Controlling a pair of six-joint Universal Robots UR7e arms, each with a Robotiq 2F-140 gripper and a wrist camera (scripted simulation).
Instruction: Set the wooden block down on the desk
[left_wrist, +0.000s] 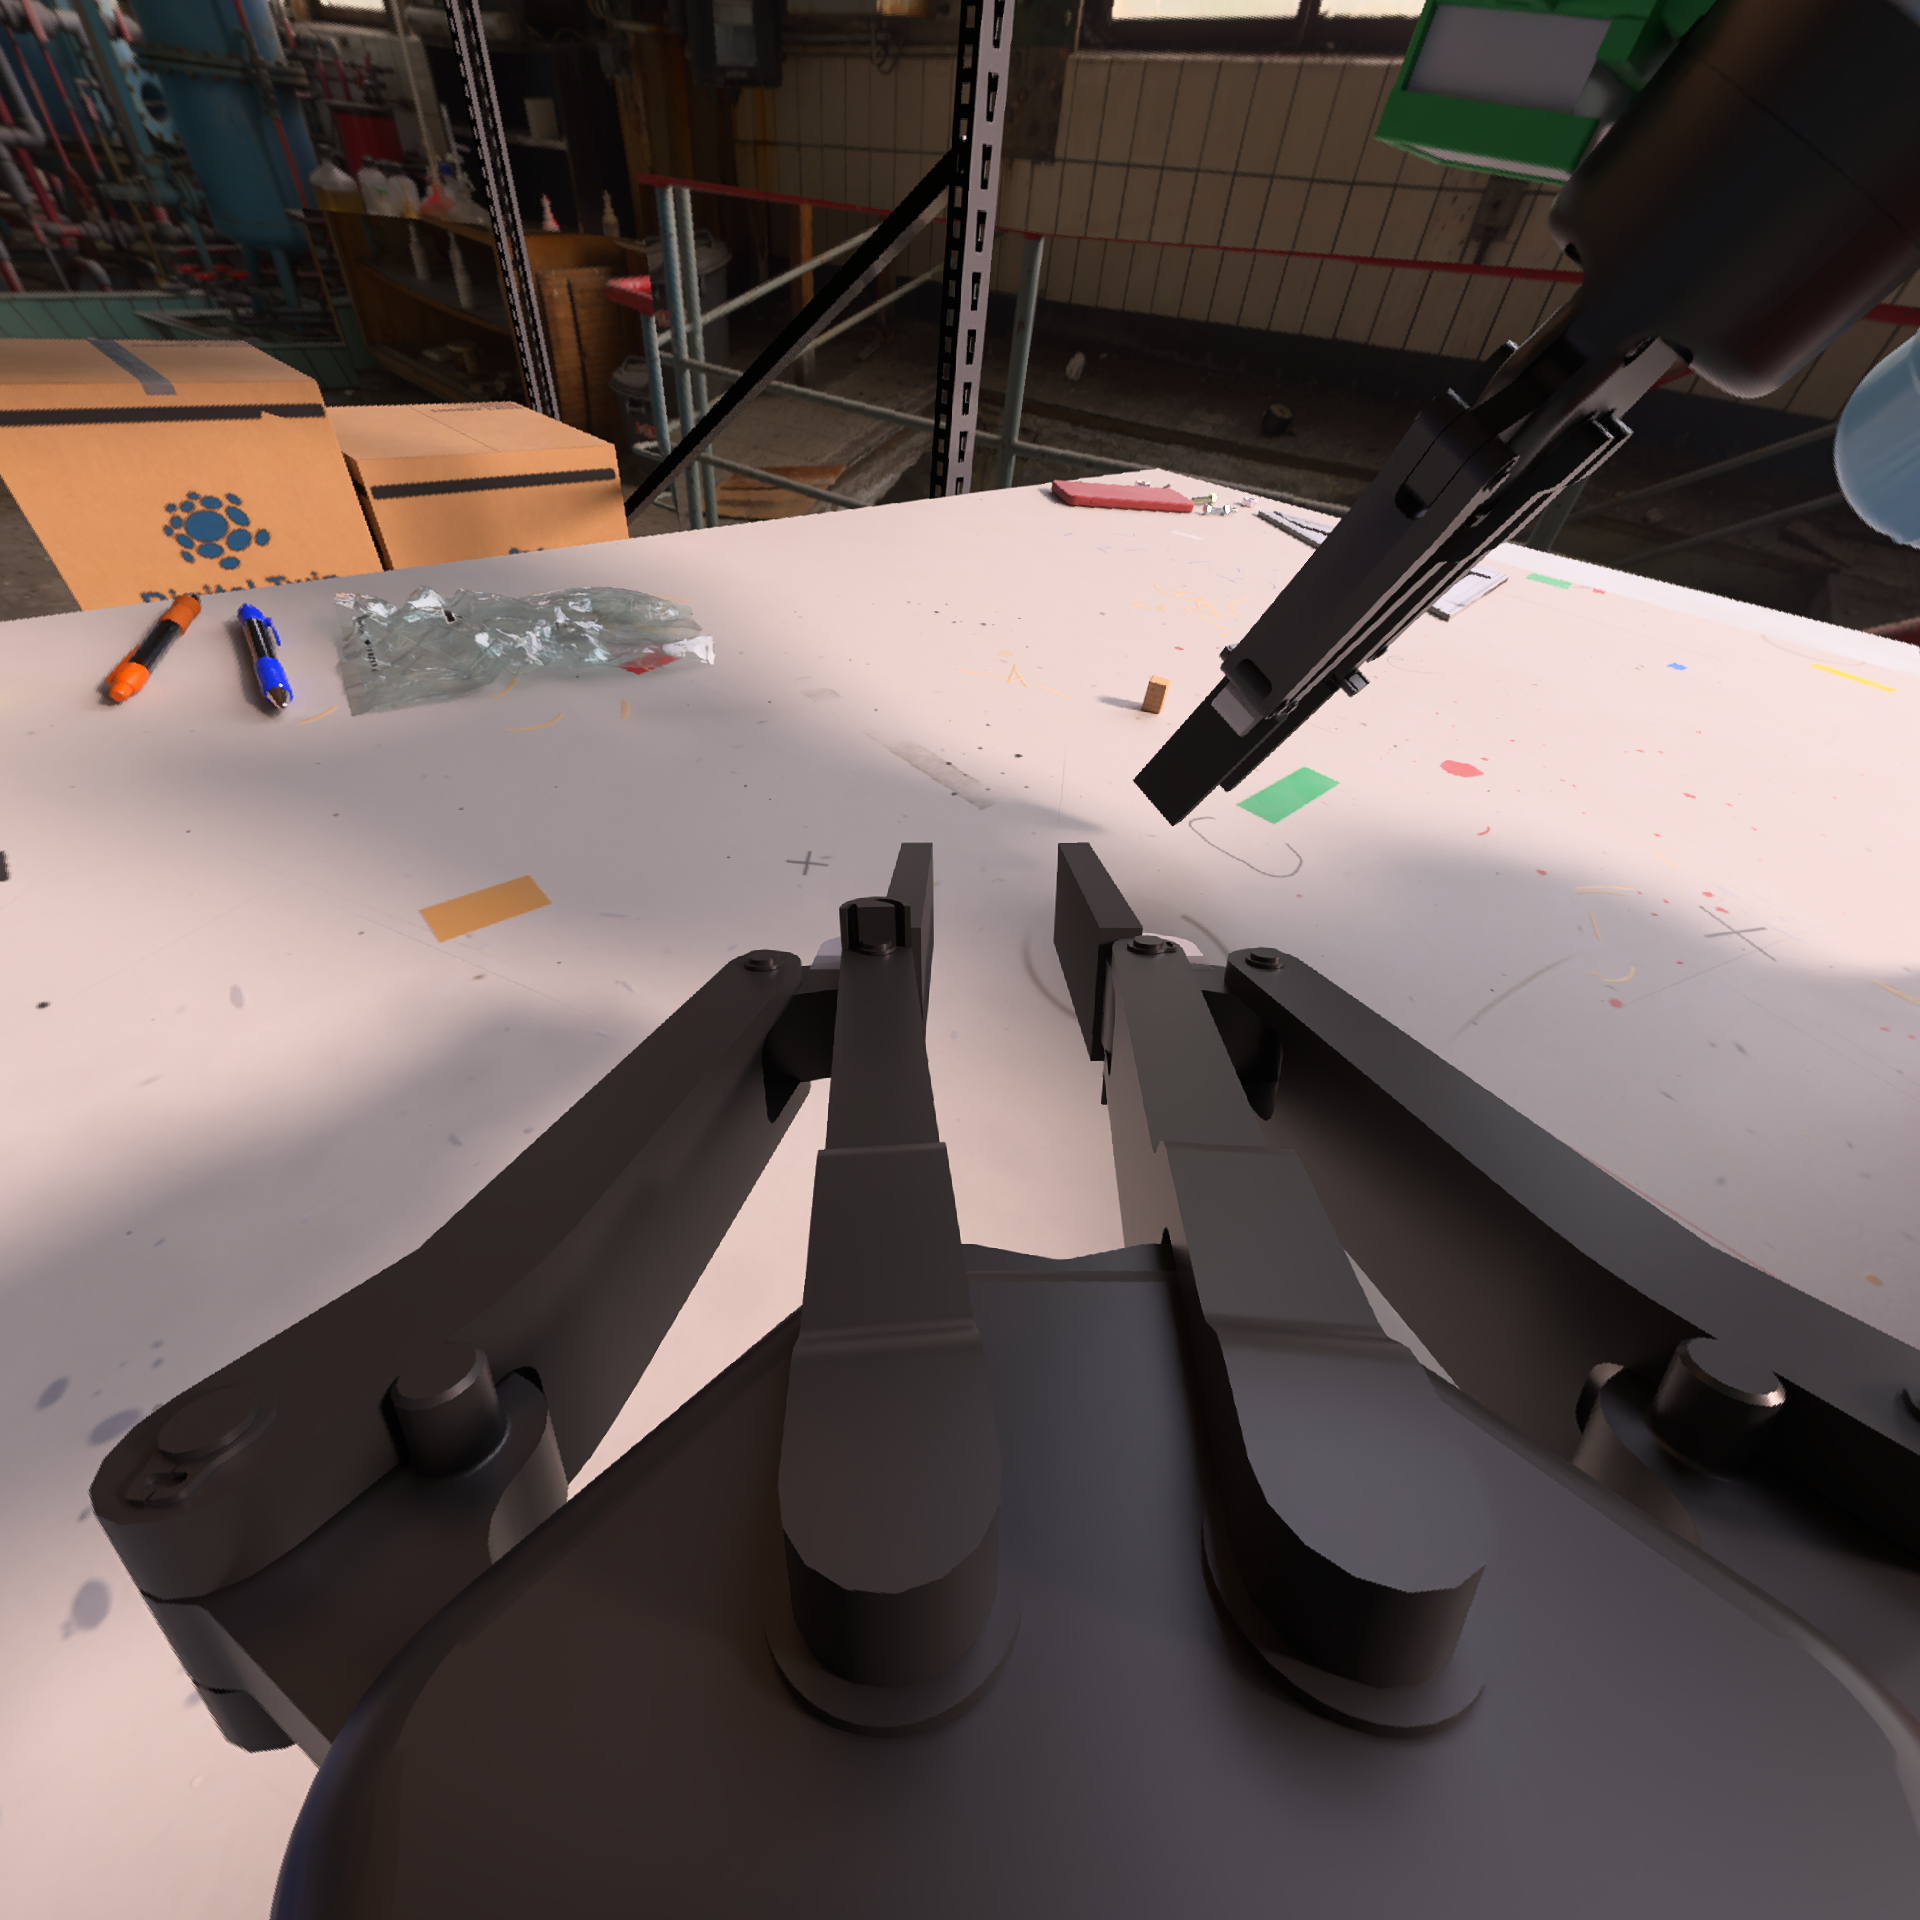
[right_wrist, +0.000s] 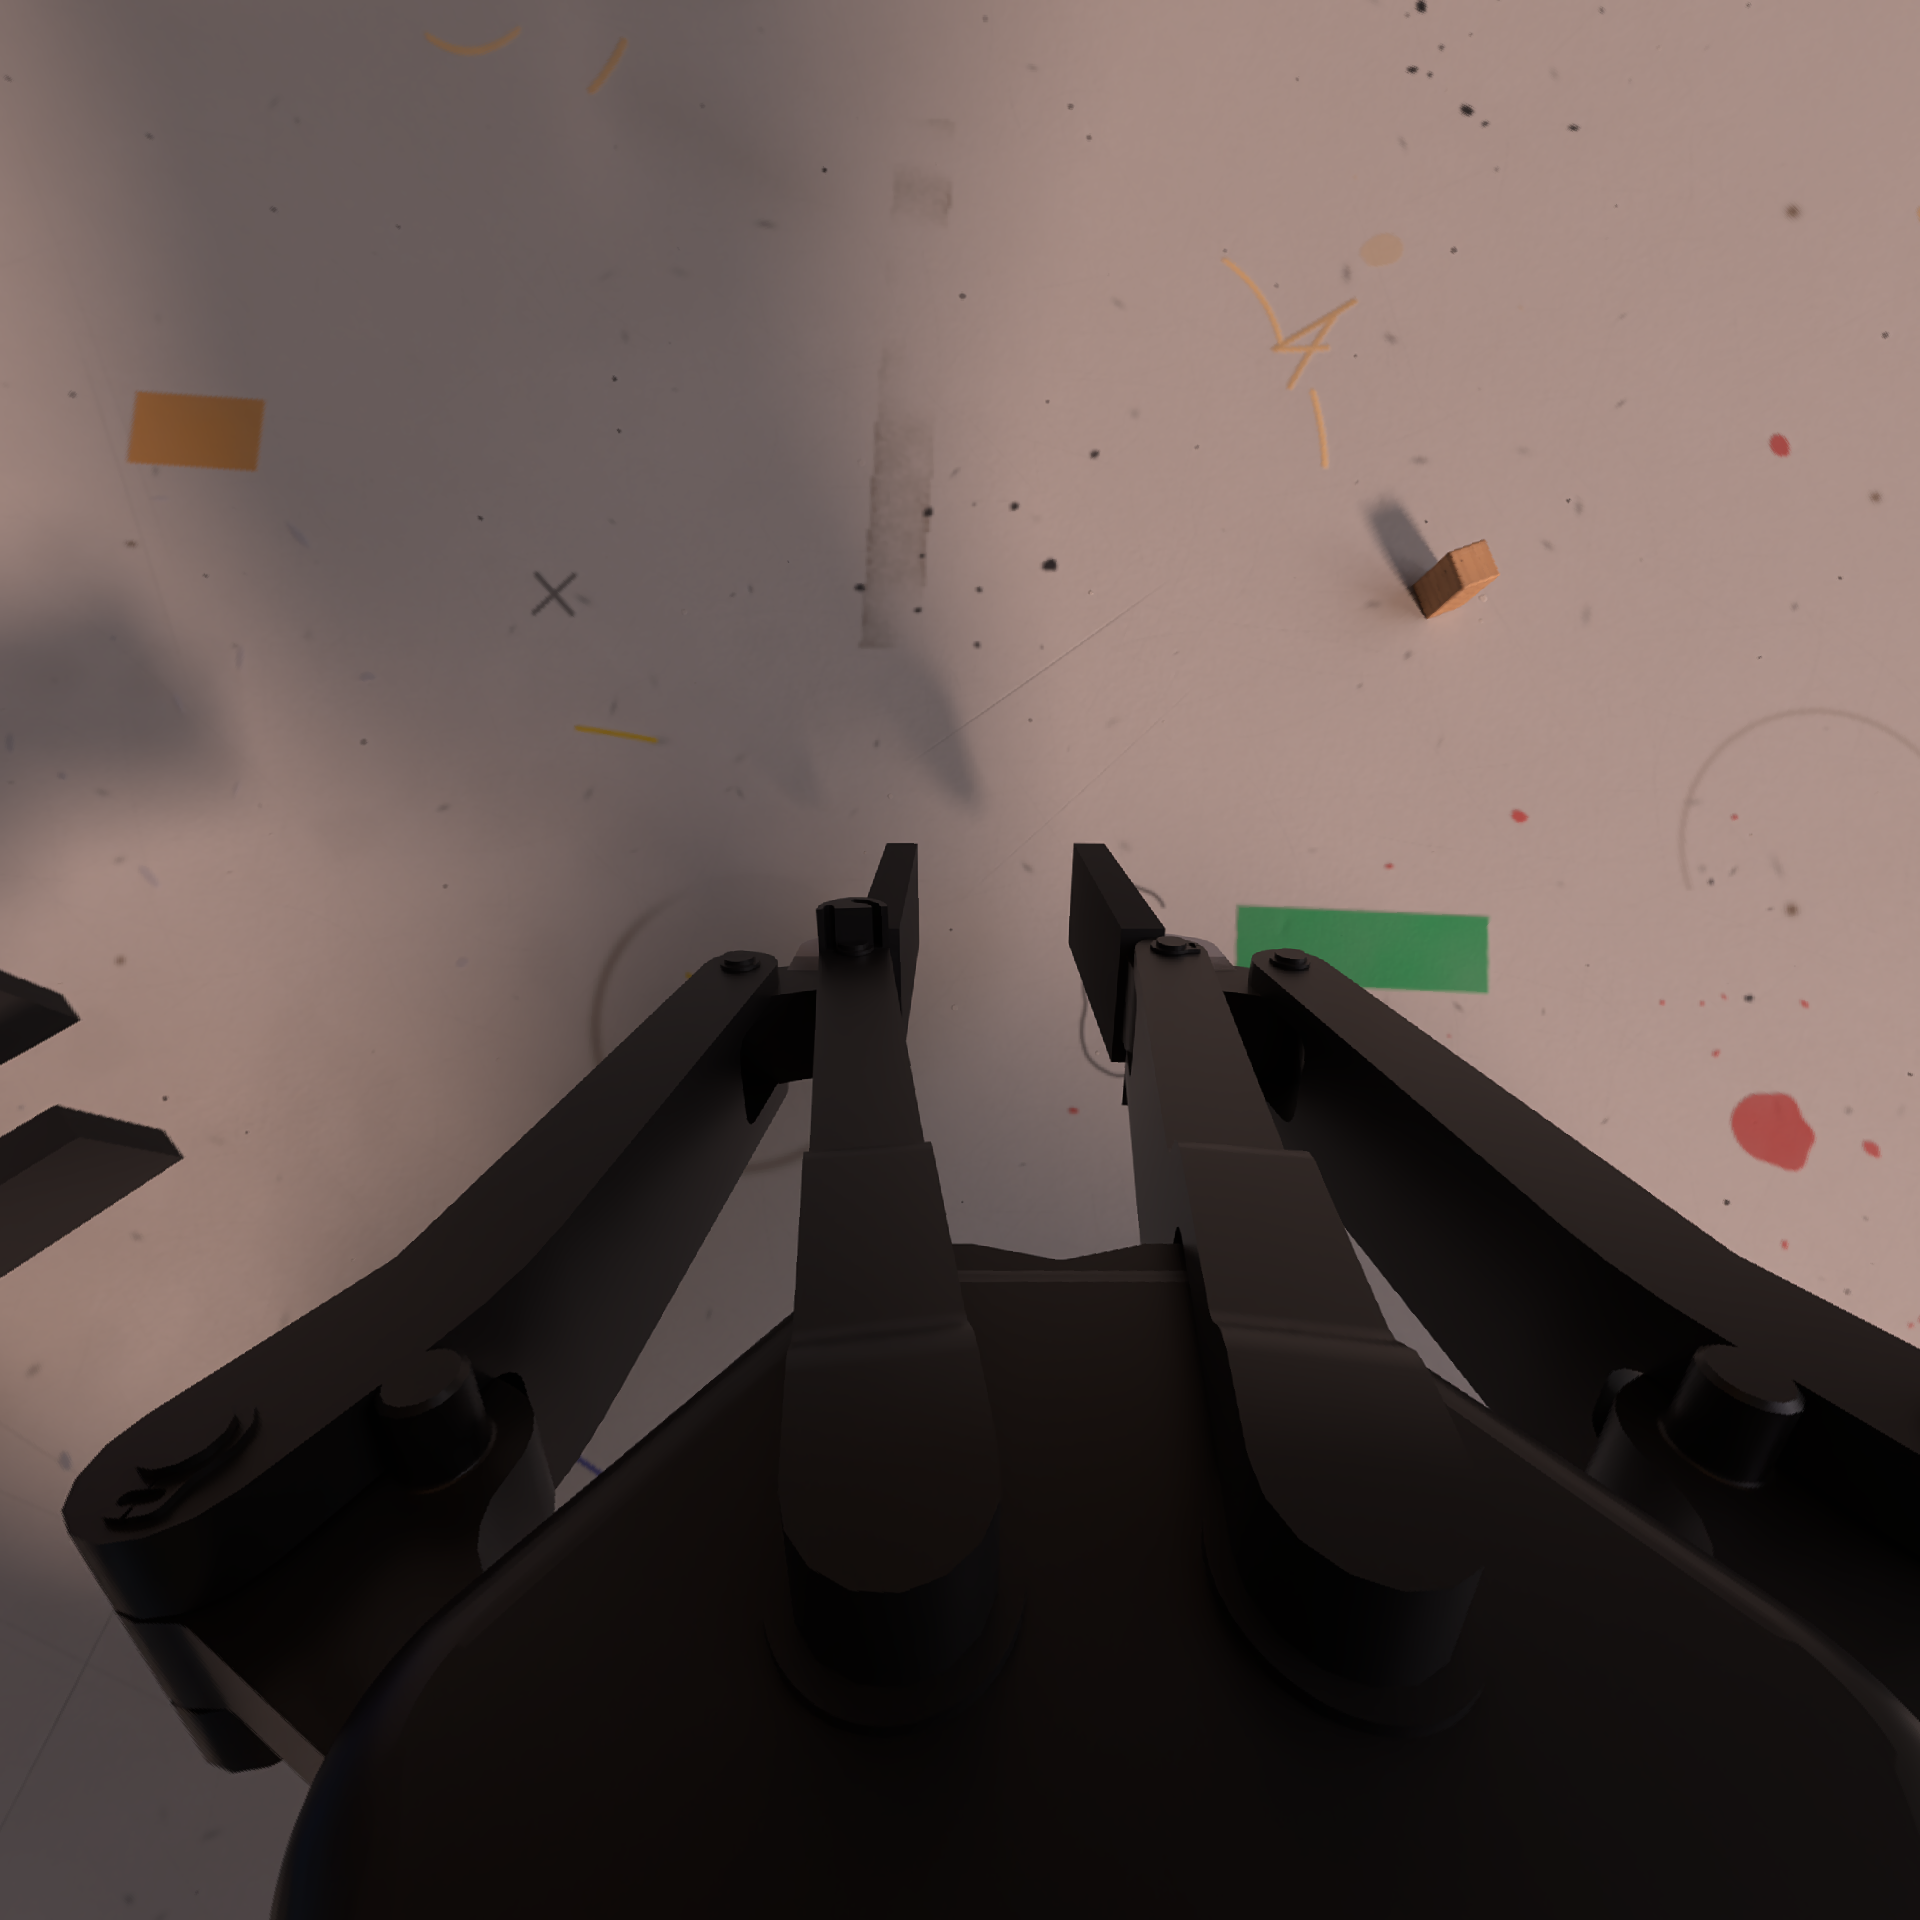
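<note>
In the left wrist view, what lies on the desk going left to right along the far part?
Orange marker → blue pen → crumpled clear plastic bag → wooden block → green tape patch → red paint blot.

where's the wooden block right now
The wooden block sits on the desk, free of both grippers. In the right wrist view it lies ahead and to the right of the right gripper, beyond the green patch.

My left end effector (left_wrist: 992, 883) hangs over the desk (left_wrist: 727, 790) with its fingers apart and nothing between them. The wooden block (left_wrist: 1154, 694) stands on the desk, right of centre, near my right end effector (left_wrist: 1179, 784). Two pens lie at upper left.
</note>
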